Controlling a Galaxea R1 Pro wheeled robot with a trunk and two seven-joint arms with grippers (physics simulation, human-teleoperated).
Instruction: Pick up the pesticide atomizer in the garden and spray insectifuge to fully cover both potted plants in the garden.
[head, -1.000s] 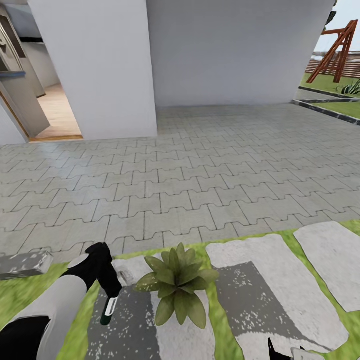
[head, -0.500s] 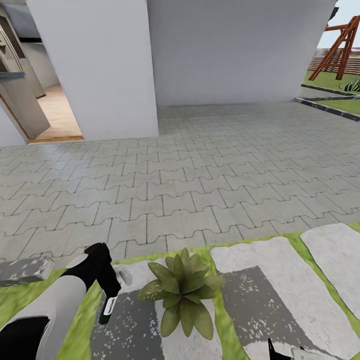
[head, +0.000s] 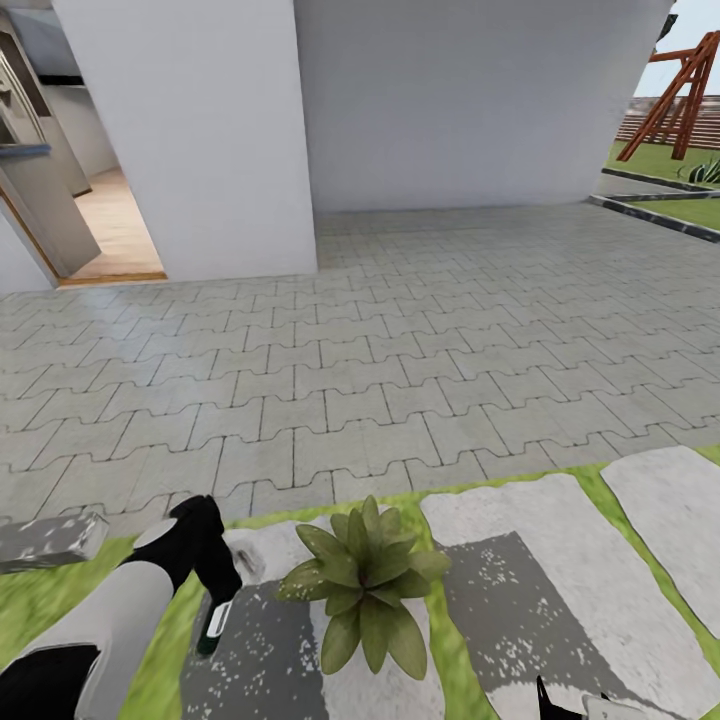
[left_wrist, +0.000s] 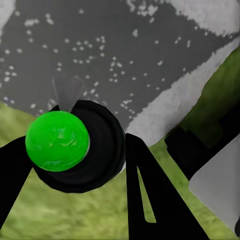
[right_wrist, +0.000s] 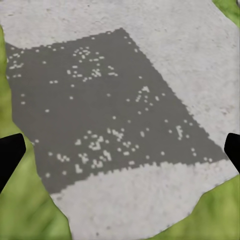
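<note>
the left gripper (head: 212, 590) has its fingers (left_wrist: 150, 195) pinched on the pesticide atomizer (head: 214, 622), which is held upright over a dark-patched stepping stone (head: 260, 650) at the lawn's edge. in the left wrist view the bottle (left_wrist: 75, 147) is seen end-on, a black round rim with a bright green cap in the middle, and a dark finger sits on either side of it.

the right gripper (right_wrist: 120, 155) has its fingers spread wide: only two black tips show at opposite edges of the right wrist view, with nothing between them but a stepping stone (right_wrist: 115, 120) and grass.

no writing or label can be read on the bottle.

one potted plant (head: 362, 585) stands just beside the atomizer on the same stone; its pot is hidden under the leaves. the right arm is cut off at the head view's lower edge.
</note>
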